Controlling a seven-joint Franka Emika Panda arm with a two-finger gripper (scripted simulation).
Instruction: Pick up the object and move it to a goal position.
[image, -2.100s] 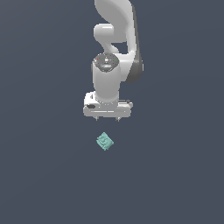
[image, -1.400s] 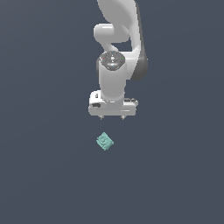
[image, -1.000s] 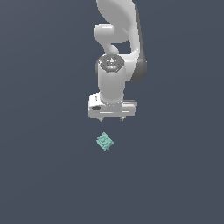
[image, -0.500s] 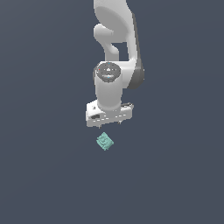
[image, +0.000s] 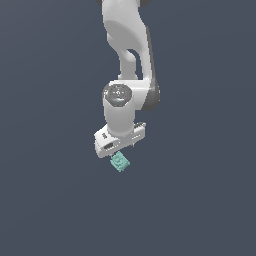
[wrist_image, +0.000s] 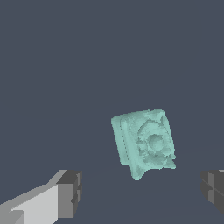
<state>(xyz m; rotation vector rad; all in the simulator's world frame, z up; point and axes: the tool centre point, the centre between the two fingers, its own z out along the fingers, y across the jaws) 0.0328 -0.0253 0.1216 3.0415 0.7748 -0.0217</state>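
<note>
Flat slate-grey ground (image: 50, 200) fills everything you see, plain and unmarked. Your white arm (image: 125, 55) hangs down over it with the gripper (image: 119, 148) tilted and low. The object (image: 119, 162), a small teal-green lumpy block, sits just beneath the gripper, so close in the exterior view that you cannot tell whether they touch. From the wrist camera, the object (wrist_image: 144, 142) lies between the two dark fingertips (wrist_image: 72, 192), nearer the far one, with clear ground on both sides of it. The jaws are spread wide and hold nothing. You can make out a swirl-like relief on the block's face, but no readable writing.
</note>
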